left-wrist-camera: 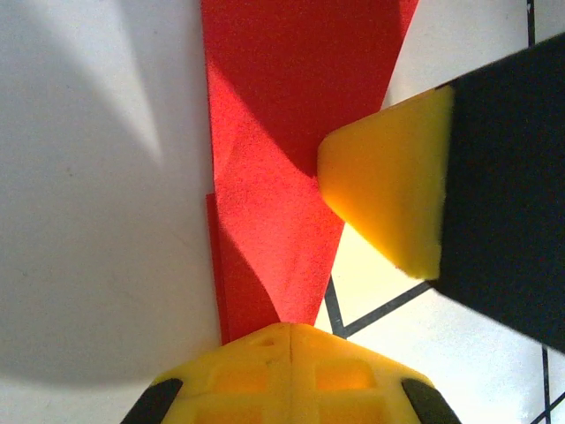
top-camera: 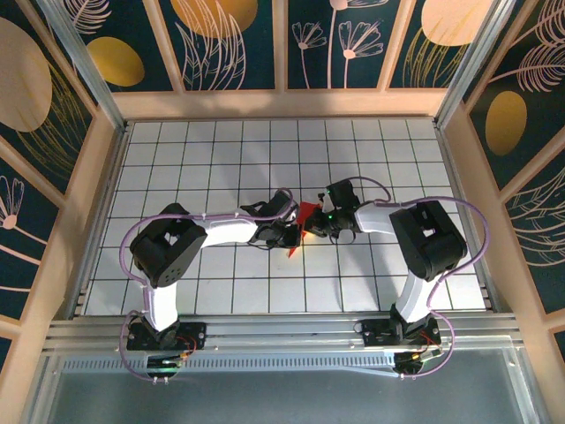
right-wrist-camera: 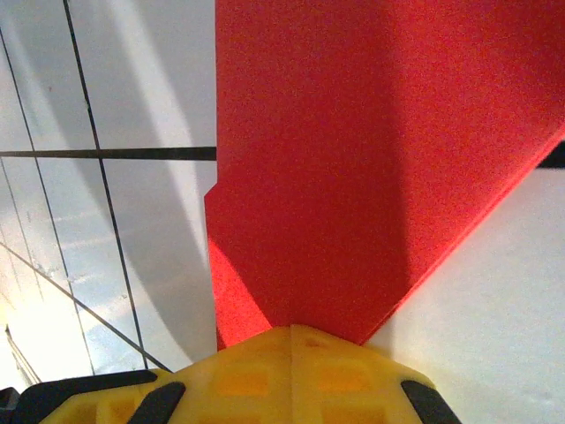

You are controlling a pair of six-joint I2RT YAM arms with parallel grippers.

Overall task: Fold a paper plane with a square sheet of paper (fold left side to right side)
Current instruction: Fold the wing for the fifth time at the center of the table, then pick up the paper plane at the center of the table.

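While left gripper (left-wrist-camera: pixel 290 329) and right gripper (right-wrist-camera: pixel 290 329) are both clamped on the paper plane (top-camera: pixel 304 217) at the middle of the tiled table (top-camera: pixel 177 159) (folds already layered), we judge a late fold in hand, the next move wanting paired, even motion.

The white grid-tiled table (top-camera: pixel 177 168) has the folded red paper (top-camera: pixel 306 215) at its middle.
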